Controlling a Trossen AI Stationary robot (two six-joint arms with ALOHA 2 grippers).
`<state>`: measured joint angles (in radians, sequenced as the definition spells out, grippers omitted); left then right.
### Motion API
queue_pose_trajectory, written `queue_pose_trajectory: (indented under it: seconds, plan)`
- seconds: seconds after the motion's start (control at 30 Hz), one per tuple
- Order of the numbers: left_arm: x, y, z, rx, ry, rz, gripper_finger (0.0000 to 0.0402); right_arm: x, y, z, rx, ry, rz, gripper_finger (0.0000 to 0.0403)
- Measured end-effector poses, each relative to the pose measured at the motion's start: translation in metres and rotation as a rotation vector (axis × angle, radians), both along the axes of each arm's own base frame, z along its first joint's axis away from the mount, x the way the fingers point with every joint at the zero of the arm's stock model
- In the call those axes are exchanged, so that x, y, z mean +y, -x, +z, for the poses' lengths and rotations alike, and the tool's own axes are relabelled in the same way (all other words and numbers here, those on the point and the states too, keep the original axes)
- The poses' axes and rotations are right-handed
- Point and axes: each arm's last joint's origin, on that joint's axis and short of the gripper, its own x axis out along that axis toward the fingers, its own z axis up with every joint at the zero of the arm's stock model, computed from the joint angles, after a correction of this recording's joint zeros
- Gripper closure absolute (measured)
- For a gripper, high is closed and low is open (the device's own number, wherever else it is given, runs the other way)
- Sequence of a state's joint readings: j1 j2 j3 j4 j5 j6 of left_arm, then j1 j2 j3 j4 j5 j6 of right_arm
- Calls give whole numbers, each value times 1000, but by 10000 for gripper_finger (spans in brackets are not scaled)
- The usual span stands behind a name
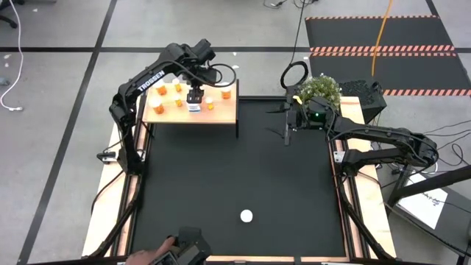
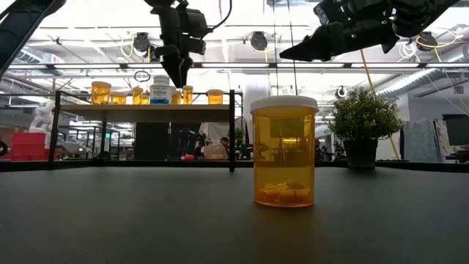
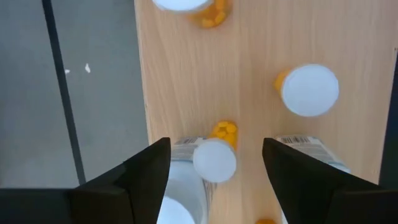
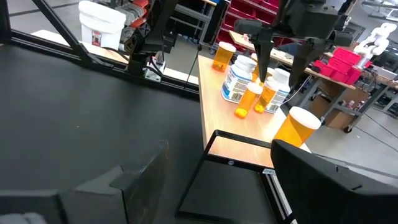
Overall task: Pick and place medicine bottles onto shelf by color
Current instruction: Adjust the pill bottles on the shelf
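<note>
Left gripper (image 1: 194, 94), jaws open and empty, hangs over the bottles on the shelf (image 1: 224, 114) at upper left; right gripper (image 1: 288, 121) open at upper right; one orange bottle (image 2: 283, 151) stands on the black mat (image 1: 243, 169), lower centre.

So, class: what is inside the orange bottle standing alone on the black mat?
The orange bottle holds a few small pills at the bottom. Its white cap hides the top.
</note>
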<state>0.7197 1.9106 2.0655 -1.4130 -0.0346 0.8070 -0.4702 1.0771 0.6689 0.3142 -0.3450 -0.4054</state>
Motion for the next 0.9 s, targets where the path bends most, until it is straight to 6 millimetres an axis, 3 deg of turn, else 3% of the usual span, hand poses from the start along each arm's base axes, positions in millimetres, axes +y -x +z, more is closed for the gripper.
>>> queue_pose_trajectory:
  seconds: [0.9]
  plan:
    - [4,1,-7,31,-23,-45,199,0,0,0,0,0,0,126]
